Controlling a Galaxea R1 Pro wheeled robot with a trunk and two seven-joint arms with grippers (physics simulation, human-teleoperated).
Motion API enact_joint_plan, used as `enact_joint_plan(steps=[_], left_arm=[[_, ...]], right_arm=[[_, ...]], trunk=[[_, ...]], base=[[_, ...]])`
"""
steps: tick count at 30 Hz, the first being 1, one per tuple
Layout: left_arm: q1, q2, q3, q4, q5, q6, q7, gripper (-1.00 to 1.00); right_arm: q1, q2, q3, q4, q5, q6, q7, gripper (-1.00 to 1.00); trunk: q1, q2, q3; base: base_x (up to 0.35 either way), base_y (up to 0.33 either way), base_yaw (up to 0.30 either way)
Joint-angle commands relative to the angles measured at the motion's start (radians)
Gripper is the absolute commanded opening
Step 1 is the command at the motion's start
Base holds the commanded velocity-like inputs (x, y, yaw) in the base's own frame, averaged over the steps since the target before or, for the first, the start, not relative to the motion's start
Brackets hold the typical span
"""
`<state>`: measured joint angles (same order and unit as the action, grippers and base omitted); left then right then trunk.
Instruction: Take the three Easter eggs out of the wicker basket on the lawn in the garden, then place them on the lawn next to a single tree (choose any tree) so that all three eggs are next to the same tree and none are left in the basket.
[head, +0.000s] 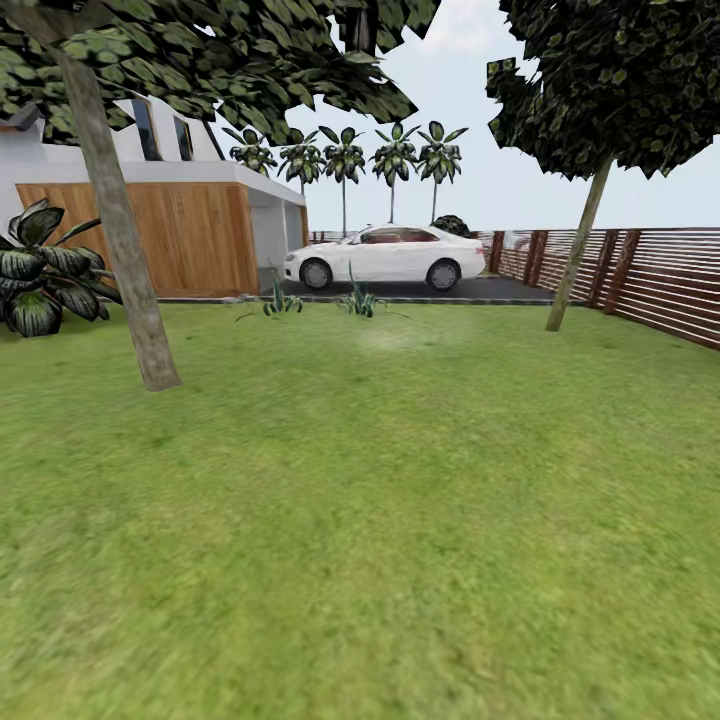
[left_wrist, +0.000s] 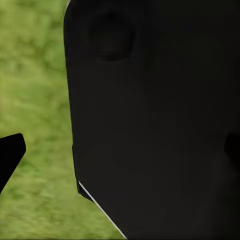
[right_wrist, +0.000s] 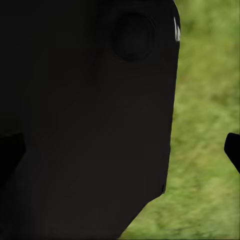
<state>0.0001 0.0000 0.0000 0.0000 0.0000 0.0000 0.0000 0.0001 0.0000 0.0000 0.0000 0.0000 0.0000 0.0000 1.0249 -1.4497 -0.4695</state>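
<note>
The lawn (head: 380, 520) is spreading across the whole lower part of the head view, mottled green and blurring toward the near edge. At its far right the tree (head: 578, 250) is standing on the grass, its thin pale trunk leaning slightly, its dark crown being cut off by the picture's top and right edges. Just behind the tree a slatted fence (head: 650, 275) is running along the lawn's edge. Well to the tree's left a thick leaning trunk (head: 120, 230) is rising, its crown also cropped. Between the two, beyond the grass, a white car (head: 385, 257) is sitting beside the house (head: 150, 220), with palms (head: 345, 160) behind. In both wrist views a large black body is blocking most of the picture, with grass showing beside it; both dark fingertips (left_wrist: 9, 156) of the left gripper and both fingertips (right_wrist: 233, 149) of the right are poking in at opposite edges, so I can tell that each is standing wide open.
</note>
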Motion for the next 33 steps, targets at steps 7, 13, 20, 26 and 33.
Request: enact_joint_plan(steps=[7,13,20,26,33], left_arm=[[-0.006,0.014,-0.002,-0.007,0.002,-0.008,-0.002,1.0],[-0.006,0.014,-0.002,-0.007,0.002,-0.008,-0.002,1.0],[-0.007,0.014,-0.003,-0.014,-0.002,-0.037,-0.002,1.0],[-0.007,0.014,0.002,-0.016,-0.001,-0.104,-0.002,1.0],[-0.007,0.014,0.003,-0.026,0.001,-0.168,-0.002,1.0]], right_arm=[[0.0,0.004,-0.002,-0.01,-0.003,-0.027,0.003,1.0],[0.0,0.004,-0.002,-0.01,-0.003,-0.027,0.003,1.0],[0.0,0.004,-0.003,-0.009,-0.003,-0.047,0.003,1.0],[0.0,0.007,-0.003,-0.008,-0.003,-0.056,0.002,1.0],[0.0,0.022,0.001,-0.008,-0.002,-0.058,0.003,1.0]], trunk=[[0.0,0.0,0.0],[0.0,0.0,0.0],[0.0,0.0,0.0],[0.0,0.0,-0.001],[0.0,0.0,-0.001]], base=[[0.0,0.0,0.0],[0.0,0.0,0.0],[0.0,0.0,0.0],[0.0,0.0,0.0],[0.0,0.0,0.142]])
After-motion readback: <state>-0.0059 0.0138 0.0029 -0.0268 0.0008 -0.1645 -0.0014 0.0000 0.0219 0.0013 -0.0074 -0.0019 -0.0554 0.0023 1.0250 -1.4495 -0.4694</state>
